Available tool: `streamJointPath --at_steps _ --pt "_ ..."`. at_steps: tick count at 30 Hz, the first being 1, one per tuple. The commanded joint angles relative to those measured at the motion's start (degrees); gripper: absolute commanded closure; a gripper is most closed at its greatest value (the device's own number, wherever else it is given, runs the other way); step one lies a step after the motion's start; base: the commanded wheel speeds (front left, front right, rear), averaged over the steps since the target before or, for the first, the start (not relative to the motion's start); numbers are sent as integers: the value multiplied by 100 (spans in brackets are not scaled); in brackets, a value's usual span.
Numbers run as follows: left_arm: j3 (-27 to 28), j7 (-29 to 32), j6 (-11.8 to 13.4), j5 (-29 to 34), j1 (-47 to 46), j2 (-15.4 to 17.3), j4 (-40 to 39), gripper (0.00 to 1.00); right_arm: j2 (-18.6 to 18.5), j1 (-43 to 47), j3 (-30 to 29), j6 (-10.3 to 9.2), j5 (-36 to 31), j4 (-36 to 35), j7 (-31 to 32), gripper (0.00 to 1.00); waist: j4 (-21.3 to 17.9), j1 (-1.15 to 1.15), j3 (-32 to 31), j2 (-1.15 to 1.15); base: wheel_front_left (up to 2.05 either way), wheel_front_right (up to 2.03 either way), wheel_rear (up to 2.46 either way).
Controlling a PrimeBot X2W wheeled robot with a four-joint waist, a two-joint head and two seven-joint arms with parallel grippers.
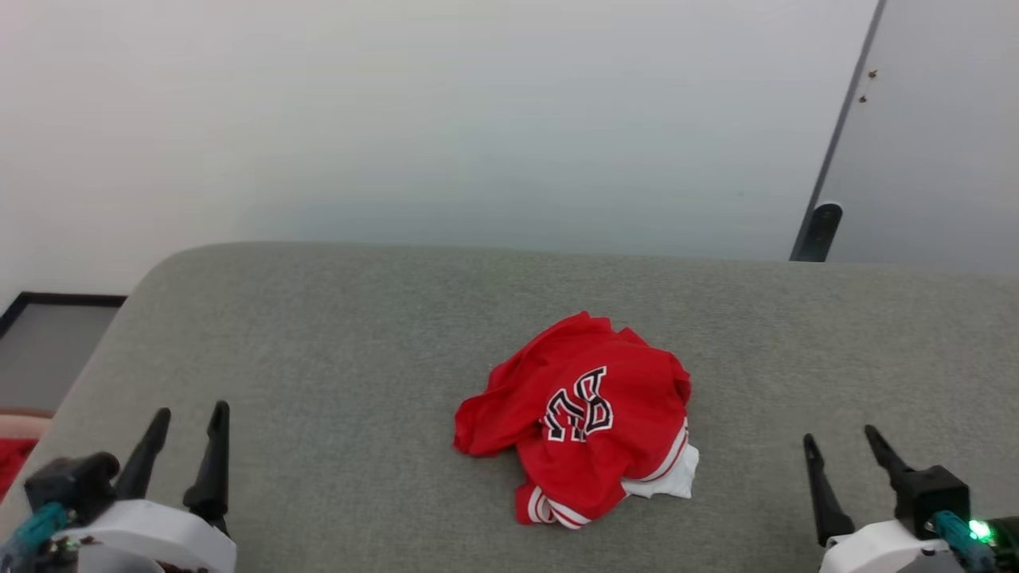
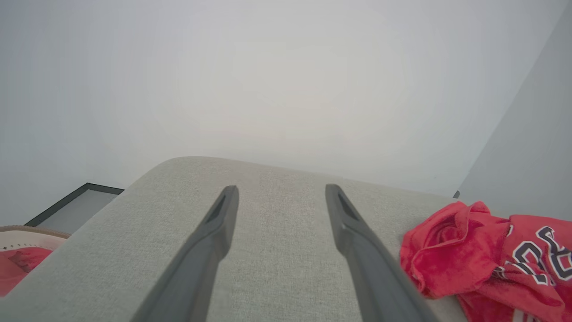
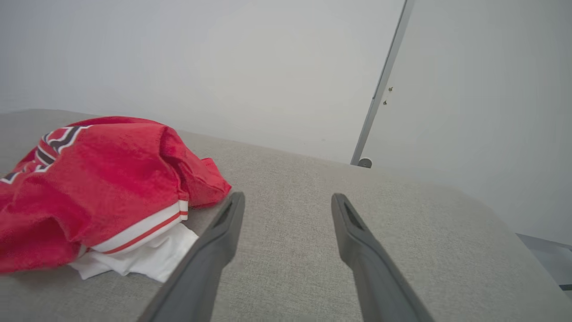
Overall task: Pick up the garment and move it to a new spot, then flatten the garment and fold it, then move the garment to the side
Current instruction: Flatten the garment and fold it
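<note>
**Garment bunched between two open grippers, nearer the right one.**

The garment [image 1: 577, 418] lies crumpled on the grey woven cushion [image 1: 334, 334], to the left of the right gripper [image 1: 839, 434] and slightly ahead of its fingertips. The left gripper [image 1: 192, 409] stands well apart, with the garment off to its right. Both grippers have fingers spread and hold nothing. The heap is rounded, with no clear long axis. It is soft red cloth, deeply creased, letters [image 1: 579, 406] uppermost. The striped trim [image 3: 143, 228] and white sleeve [image 3: 143, 255] face the right gripper. Judgement: the right arm has the shorter reach, and that edge offers loose folds.
</note>
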Motion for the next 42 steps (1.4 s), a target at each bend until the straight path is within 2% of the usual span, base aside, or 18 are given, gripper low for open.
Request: streamJointPath --at_steps 1,6,12,19,24,28,41,42 --pt "8 15 19 -18 -47 35 -22 0 -24 1 42 -1 51 -15 51 0 84 0 32 0 0 0 0" --pt "-15 156 55 -14 -143 107 -108 0 -174 -97 504 -2 392 -96 650 0 321 0 100 0 0 0 0" --pt "-139 300 62 36 -231 106 -193 0 -451 -161 1053 -2 1013 -145 1884 0 614 0 175 0 0 0 0" --pt "-299 337 48 58 -386 -20 -199 0 -685 -224 1321 -2 1492 -184 3024 0 976 0 407 0 0 0 0" --pt "-430 298 15 77 -608 -169 -173 0 -807 -356 1309 -2 1454 -208 3358 0 1215 0 709 0 0 0 0" --pt "-492 251 -15 82 -783 -264 -105 0 -770 -527 1290 -2 1445 -78 3570 0 1365 0 895 0 0 0 0" --pt "-620 93 -111 79 -1186 -452 176 0 -593 -935 1287 -1 1365 777 4085 0 1609 0 1185 0 0 0 0" --pt "-625 78 -119 77 -1184 -460 196 0 -585 -964 1289 -1 1368 853 4086 35 1614 0 1187 0 0 0 0"
